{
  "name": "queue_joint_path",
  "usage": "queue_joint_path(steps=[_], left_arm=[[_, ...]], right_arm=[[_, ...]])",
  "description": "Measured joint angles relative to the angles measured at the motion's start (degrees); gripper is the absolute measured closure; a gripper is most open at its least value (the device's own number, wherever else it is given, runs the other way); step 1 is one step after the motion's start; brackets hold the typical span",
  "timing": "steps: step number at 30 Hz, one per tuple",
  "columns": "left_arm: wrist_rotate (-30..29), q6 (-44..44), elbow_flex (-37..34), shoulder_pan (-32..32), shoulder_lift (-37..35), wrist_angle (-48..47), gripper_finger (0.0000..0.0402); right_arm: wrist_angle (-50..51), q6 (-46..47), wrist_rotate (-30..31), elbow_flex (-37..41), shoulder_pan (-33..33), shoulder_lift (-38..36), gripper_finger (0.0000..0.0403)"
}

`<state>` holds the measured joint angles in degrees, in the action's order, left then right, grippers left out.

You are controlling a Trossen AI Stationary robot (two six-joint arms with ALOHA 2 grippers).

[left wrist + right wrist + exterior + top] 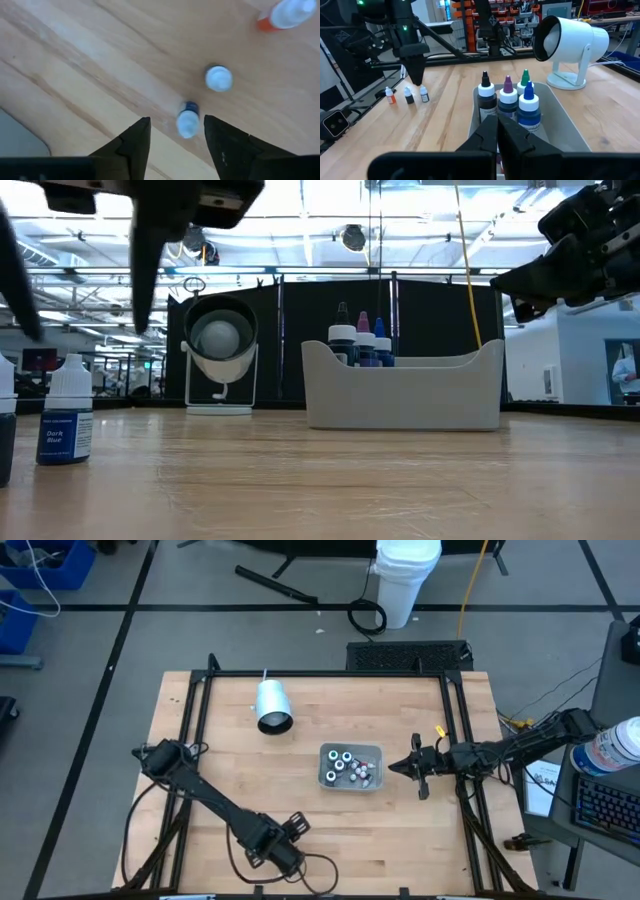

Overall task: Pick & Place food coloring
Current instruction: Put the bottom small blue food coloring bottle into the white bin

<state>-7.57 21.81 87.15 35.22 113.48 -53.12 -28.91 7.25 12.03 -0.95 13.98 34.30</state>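
The left tool is held spread above a blue food coloring bottle standing on the table. The right tool is pressed together beside the tray of bottles.

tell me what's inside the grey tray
The grey tray holds upright food coloring bottles with black, purple, green and blue tips. The tray floor is visible from above, with several small bottles on it beside them.

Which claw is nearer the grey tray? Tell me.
Right. The right claw sits shut just beside the grey tray; the left claw stands open over bottles near the table's front edge.
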Motion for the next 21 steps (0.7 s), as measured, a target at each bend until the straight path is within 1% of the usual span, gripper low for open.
queue_joint_path(steps=[6, 10, 15, 19, 21], left_arm=[[0.1, 0.1, 0.0, -1.2, 1.9, 0.3, 0.0214], [2.0, 0.3, 0.0, -1.8, 2.3, 0.3, 0.0201], [3.1, 0.5, 0.0, -1.8, 2.4, 0.3, 0.0185], [3.8, 0.7, 0.0, -1.8, 2.4, 0.3, 0.0182], [5.2, 1.5, 0.0, -1.8, 2.4, 0.2, 0.0183]], right_arm=[[0.0, -0.4, 0.1, 0.0, 0.0, 0.0, 0.0403], [0.0, -0.8, 0.1, 0.0, 0.0, 0.0, 0.0403], [0.3, -0.9, 0.1, 0.0, 0.0, 0.0, 0.0403], [0.5, -1.1, 0.1, 0.0, 0.0, 0.0, 0.0403], [0.5, -1.1, 0.2, 0.0, 0.0, 0.0, 0.0403]])
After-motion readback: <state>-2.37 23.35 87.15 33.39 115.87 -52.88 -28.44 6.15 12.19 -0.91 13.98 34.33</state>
